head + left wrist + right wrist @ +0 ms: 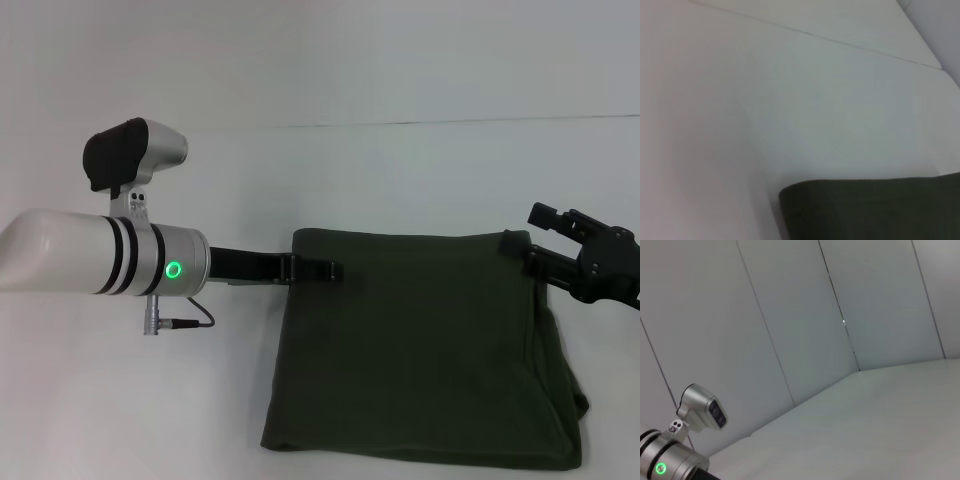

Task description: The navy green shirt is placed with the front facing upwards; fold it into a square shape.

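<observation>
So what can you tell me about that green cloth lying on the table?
The navy green shirt is dark olive, soft-looking cloth, folded into a rough square, lying flat on the white table. No print shows. Layered edges show along its right side. The left gripper reaches its far left corner, the right gripper hovers above its far right corner.

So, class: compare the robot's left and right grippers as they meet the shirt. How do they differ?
The left gripper lies flat at the shirt's far left corner; the right gripper hovers above its far right corner. The left arm is white; the right looks black. The left is at the shirt's left edge.
</observation>
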Controlling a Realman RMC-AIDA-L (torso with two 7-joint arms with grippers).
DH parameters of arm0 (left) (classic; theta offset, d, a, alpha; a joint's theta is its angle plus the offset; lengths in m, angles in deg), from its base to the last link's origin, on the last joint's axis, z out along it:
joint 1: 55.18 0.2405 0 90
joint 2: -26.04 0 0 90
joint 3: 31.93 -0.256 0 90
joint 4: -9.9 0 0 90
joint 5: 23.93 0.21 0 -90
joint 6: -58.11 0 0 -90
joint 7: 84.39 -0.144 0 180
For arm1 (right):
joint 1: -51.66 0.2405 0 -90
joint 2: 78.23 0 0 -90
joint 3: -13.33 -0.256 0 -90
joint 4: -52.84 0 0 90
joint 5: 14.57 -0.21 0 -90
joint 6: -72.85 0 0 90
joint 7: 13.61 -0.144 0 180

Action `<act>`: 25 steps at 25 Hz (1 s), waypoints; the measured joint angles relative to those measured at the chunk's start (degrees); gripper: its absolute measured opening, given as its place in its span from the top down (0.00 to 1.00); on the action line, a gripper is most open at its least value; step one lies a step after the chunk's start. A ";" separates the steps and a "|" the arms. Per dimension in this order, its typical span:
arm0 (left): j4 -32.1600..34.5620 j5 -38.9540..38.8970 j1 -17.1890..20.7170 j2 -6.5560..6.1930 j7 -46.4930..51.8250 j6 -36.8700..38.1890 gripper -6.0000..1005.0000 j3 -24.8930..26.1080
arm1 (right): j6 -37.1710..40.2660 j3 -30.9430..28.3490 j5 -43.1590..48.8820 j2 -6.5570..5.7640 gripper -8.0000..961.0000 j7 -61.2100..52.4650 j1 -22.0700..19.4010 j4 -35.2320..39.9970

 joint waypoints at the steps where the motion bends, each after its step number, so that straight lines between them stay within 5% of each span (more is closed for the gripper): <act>1: 0.00 0.00 0.00 0.04 0.12 0.00 0.06 -0.06 | -0.02 0.02 0.00 0.00 0.14 0.00 0.04 0.01; 12: -0.16 0.11 -0.50 0.41 1.06 0.50 0.10 -1.22 | 0.03 -0.06 0.00 -0.03 0.14 0.00 0.11 0.08; 23: 0.28 -0.35 -0.20 0.76 0.73 0.32 0.51 -1.52 | 0.00 -0.03 -0.01 -0.04 0.14 0.00 0.07 0.07; 25: 0.33 -0.36 -0.20 0.82 0.62 0.37 0.68 -1.63 | -0.03 -0.09 -0.01 -0.04 0.14 0.00 0.14 0.07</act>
